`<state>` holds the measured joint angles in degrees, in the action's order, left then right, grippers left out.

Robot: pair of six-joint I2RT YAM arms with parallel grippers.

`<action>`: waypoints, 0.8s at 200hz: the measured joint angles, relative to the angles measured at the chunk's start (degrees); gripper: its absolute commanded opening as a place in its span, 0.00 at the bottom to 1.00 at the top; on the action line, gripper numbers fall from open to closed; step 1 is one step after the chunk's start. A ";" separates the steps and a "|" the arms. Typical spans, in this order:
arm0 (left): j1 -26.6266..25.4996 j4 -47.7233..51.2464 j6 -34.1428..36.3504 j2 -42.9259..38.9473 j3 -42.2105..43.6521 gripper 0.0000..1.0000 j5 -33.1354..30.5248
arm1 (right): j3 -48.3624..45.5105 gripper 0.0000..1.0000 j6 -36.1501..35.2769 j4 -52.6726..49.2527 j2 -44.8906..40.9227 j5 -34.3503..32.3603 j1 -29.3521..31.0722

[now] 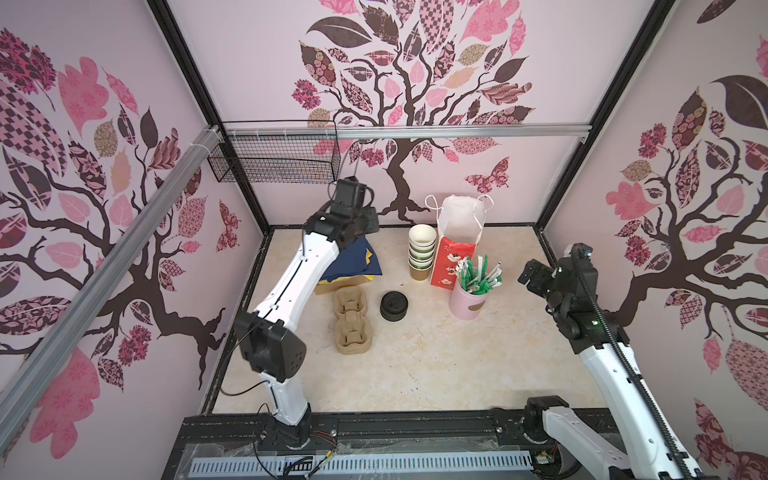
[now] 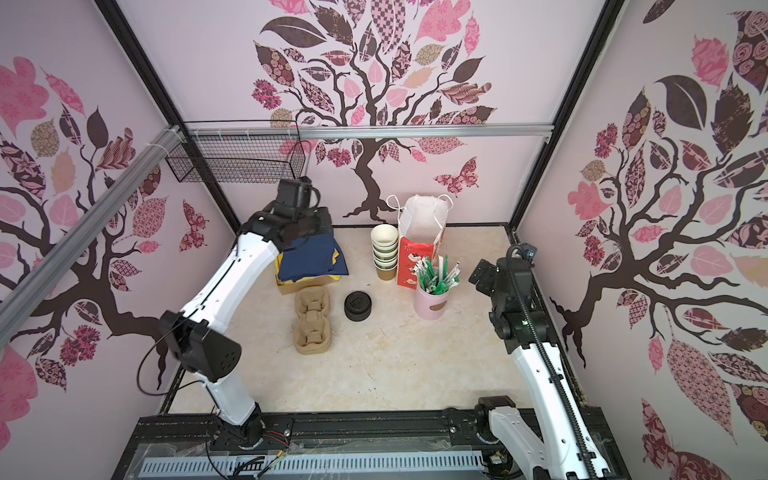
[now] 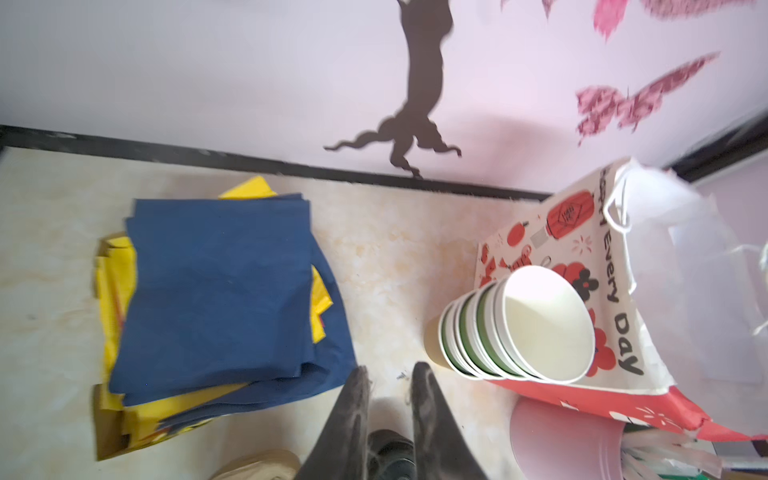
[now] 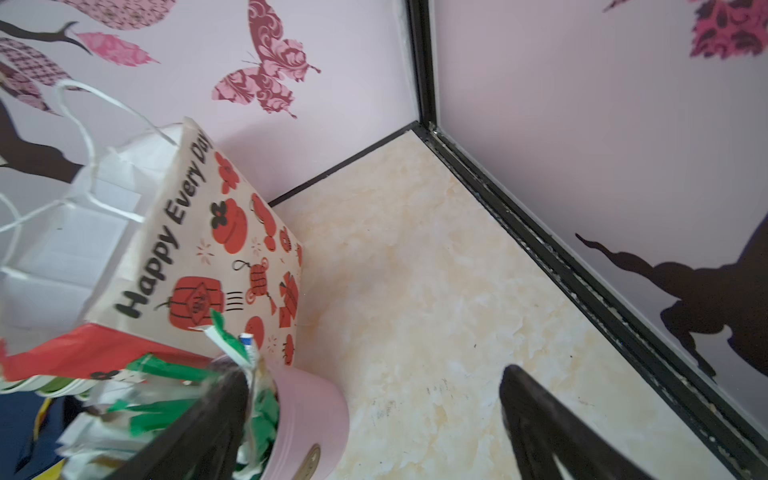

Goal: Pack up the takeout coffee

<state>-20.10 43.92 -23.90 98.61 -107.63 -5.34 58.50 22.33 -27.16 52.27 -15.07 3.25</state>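
**Green cups stacked by the bag, both grippers empty**

Green cups (image 1: 422, 248) stand nested in one stack, white insides showing, with a brown cup (image 1: 419, 273) at the bottom. The stack sits at the back of the marbled table (image 1: 436, 365), touching or just beside the red-and-white paper bag (image 1: 454, 249), which stands upright with its mouth open. None of the cups wears a lid; the black lids (image 1: 394, 306) are piled on their own nearer the front, beside the pulp cup carrier (image 1: 351, 322), whose wells hold nothing.

A pink tub (image 1: 471, 301) of green and white packets stands just in front of the bag. A pile of blue and yellow folded sheets (image 3: 224, 291) lies to the left of the cups.

The left gripper (image 3: 391, 370) is raised between that pile and the cup stack — its jaws slightly parted, with bare table and the black lids showing between them. The right gripper (image 4: 372, 372) hangs beside the pink tub near the right wall, jaws spread wide and holding nothing.
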 measured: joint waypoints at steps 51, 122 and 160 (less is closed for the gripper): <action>4.44 -6.21 -2.82 -12.22 16.65 0.30 1.77 | 14.88 0.92 -1.68 -3.56 8.81 8.33 3.08; 6.99 -13.25 -8.17 -18.99 31.78 0.31 2.97 | 30.01 0.86 -2.93 -4.66 21.59 13.38 14.08; 6.99 -17.27 -11.80 -22.80 37.86 0.31 3.10 | 34.88 0.84 -3.93 -4.17 28.63 13.40 19.26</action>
<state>-13.10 26.65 -35.70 75.81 -69.78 -2.24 93.38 18.39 -31.33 80.90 -1.67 22.50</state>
